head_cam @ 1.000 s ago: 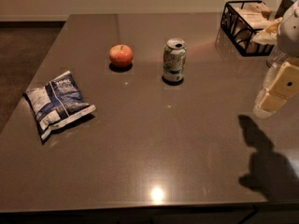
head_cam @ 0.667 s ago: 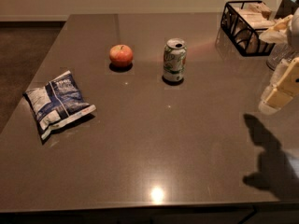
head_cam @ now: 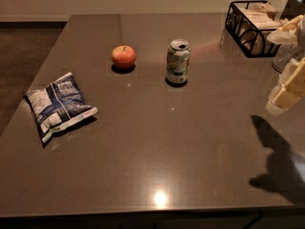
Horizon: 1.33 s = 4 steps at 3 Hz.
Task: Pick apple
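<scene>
Slightly rightward is the only shift since a second ago: the gripper (head_cam: 272,73) has drifted a little toward the right edge of the view, and its shadow (head_cam: 279,168) on the table (head_cam: 190,147) has slid with it. Apple, can and bag lie where they lay before.

Its two pale fingers (head_cam: 287,94) stand spread, one above the other as seen from the camera, with nothing between them. They hang over the right side of the table, just in front of the black wire basket (head_cam: 238,30) in the far right corner, and the rest of the arm runs out of view.

Of apple, can and bag, nearest to the gripper is the can (head_cam: 178,61), upright, opened on top, in the far middle of the table. The apple (head_cam: 123,57) sits just left of the can, apart from it and well apart from the gripper, stem dimple upward. The bag (head_cam: 59,104) lies flat near the left edge, closer to the camera than the apple.
</scene>
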### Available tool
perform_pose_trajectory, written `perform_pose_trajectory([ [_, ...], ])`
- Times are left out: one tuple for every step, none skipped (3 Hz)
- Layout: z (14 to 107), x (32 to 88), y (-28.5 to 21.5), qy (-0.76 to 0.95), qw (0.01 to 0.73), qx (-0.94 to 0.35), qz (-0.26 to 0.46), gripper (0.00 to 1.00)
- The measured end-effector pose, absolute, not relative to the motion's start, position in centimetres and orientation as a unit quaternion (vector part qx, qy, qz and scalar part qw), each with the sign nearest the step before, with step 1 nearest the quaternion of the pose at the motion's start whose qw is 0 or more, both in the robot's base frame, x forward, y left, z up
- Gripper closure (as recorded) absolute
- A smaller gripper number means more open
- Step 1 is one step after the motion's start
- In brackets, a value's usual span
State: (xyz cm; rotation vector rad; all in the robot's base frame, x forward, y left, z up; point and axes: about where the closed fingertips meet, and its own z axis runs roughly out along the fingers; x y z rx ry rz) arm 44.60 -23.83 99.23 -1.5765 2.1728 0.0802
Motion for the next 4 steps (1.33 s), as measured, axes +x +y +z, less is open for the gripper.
perform_pose_trajectory([
  [99.0,45.0,-23.9,0.792,0.223,-0.567,0.024,0.0],
  [105.1,42.8,-22.2,0.788,0.251,-0.562,0.024,0.0],
  [111.4,43.7,-20.8,0.796,0.285,-0.532,0.046,0.0],
  [116.5,45.5,-19.7,0.782,0.351,-0.514,0.028,0.0],
])
